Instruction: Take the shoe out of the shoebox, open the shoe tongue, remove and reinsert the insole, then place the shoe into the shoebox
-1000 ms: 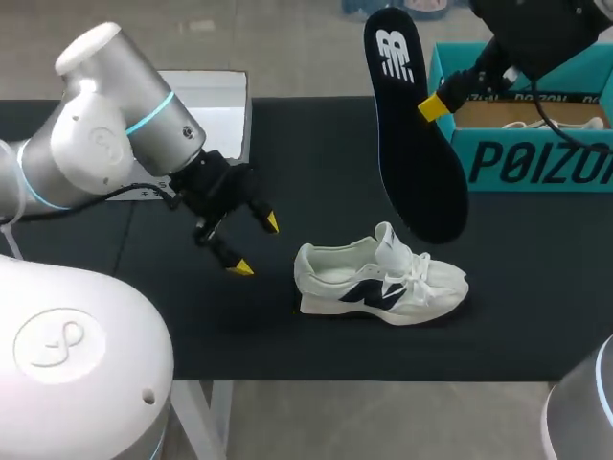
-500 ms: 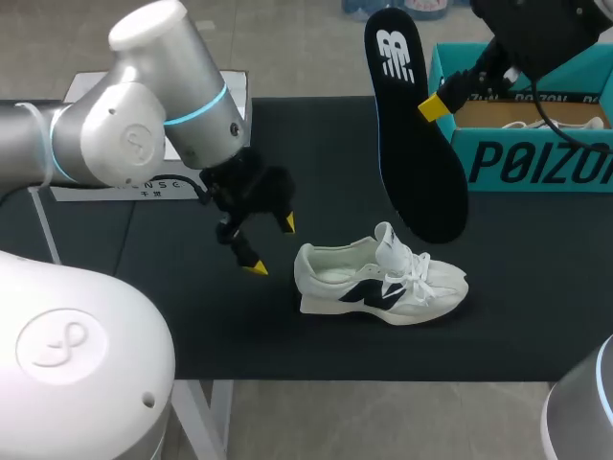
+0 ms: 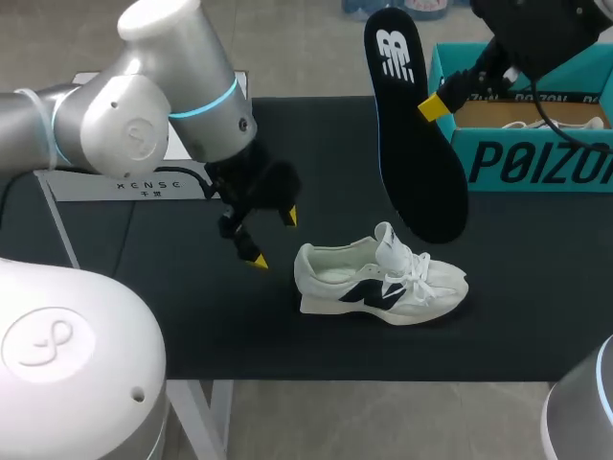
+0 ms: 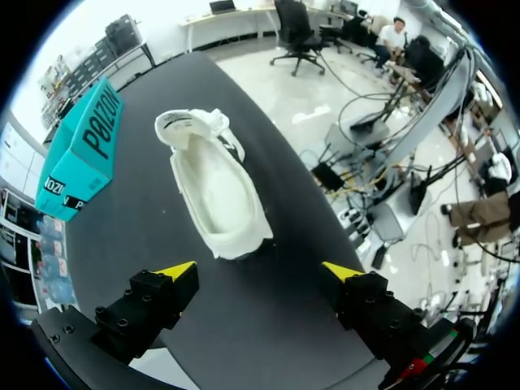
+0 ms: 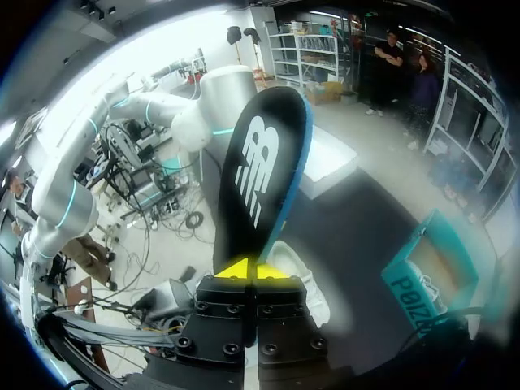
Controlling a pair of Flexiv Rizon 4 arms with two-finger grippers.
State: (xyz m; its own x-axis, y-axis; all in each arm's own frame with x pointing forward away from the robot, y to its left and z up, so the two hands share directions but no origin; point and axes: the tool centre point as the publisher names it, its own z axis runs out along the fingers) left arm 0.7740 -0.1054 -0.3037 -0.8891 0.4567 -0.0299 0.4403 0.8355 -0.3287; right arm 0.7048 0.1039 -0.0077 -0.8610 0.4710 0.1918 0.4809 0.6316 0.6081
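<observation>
Your right gripper (image 3: 436,103) clamps the black insole (image 3: 414,153) aloft. Your left gripper (image 3: 272,239) hangs open just beside the white sneaker (image 3: 383,286) on the table (image 3: 536,287). Reinsertion appears next: steady the sneaker, then feed the insole in.

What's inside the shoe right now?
Nothing shows in the shoe but bare white lining. The insole is up in the right hand. The toe end is covered.

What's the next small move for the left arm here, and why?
Probably ease the open left pincer forward around the heel of the shoe to steady it: the heel lies just ahead of it, while the right pincer holds the insole aloft.
</observation>
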